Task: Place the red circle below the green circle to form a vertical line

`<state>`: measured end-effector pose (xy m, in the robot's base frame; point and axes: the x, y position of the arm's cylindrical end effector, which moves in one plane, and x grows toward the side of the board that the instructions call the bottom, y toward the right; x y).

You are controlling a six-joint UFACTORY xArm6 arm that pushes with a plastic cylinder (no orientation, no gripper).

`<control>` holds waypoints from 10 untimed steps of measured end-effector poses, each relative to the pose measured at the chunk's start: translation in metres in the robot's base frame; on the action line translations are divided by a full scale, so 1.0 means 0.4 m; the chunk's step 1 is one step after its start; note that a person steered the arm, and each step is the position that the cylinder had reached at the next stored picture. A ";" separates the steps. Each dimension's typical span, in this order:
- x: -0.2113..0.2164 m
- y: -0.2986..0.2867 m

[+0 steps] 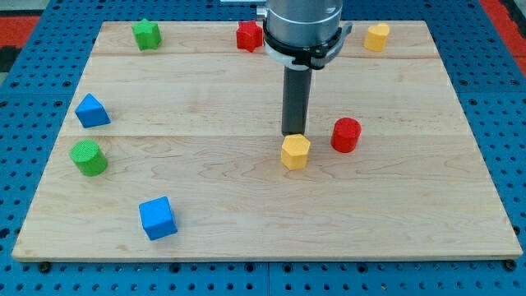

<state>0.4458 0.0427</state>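
The red circle [346,135] stands right of the board's middle. The green circle [88,158] stands near the board's left edge, a little lower in the view than the red one. My tip [293,134] is at the upper edge of a yellow hexagon block [295,152], touching or almost touching it, and left of the red circle with a gap of about one block width.
A blue triangle [91,111] sits just above the green circle. A blue cube [157,218] is at the lower left. A green star [146,34], a red star [249,36] and a second yellow block [377,37] line the wooden board's [411,205] top edge.
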 end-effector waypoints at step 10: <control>-0.172 -0.021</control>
<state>0.3769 0.0342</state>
